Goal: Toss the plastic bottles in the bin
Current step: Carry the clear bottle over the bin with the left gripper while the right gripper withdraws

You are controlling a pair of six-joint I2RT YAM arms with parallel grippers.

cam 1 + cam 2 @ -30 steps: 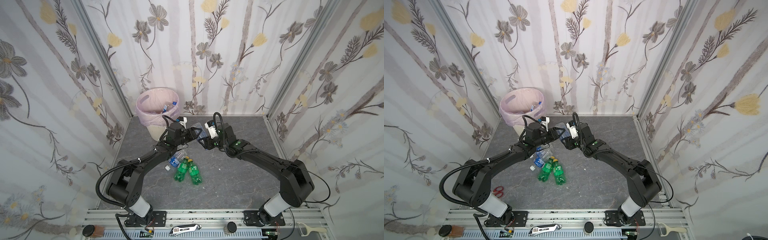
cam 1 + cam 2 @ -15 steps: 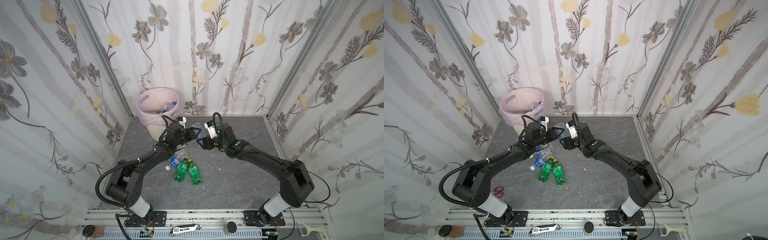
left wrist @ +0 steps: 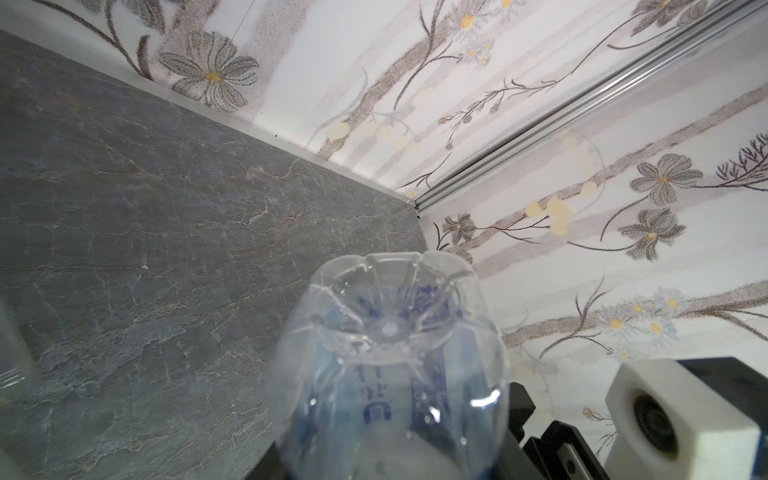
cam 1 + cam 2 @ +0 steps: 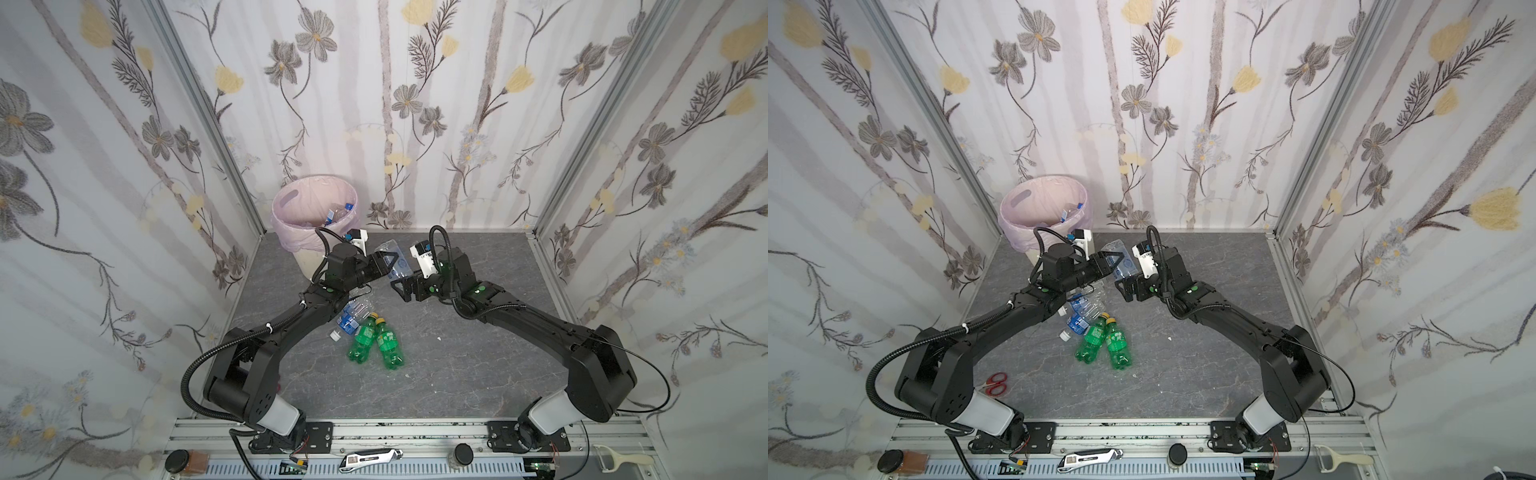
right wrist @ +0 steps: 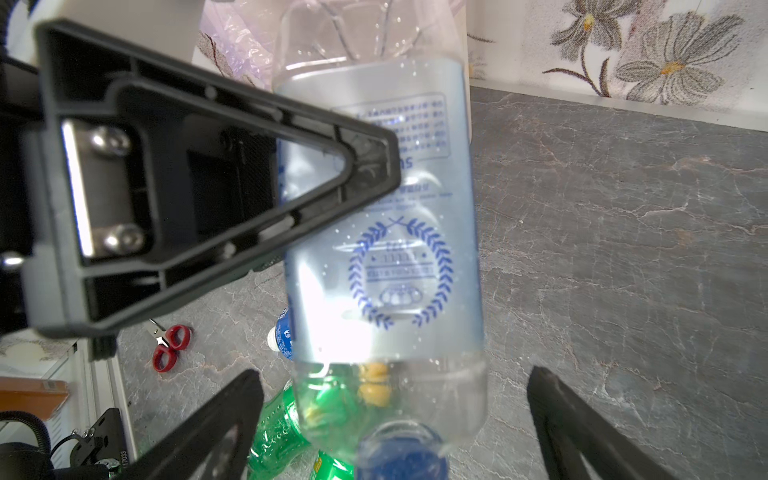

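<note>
— Where do our jaws stand?
— Our left gripper (image 4: pixel 384 265) is clamped on the clear bottle (image 5: pixel 386 249). Our right gripper (image 5: pixel 392 372) gapes wide, a finger either side of the blue cap end, not touching it.
— How does the bottle look?
— It has a pale blue label with a wreath print and hangs between our grippers, near the bin (image 4: pixel 291 199). Two green bottles (image 4: pixel 376 343) lie below.
— Our arms?
— Both reach forward and bend inward, meeting mid-table.
</note>
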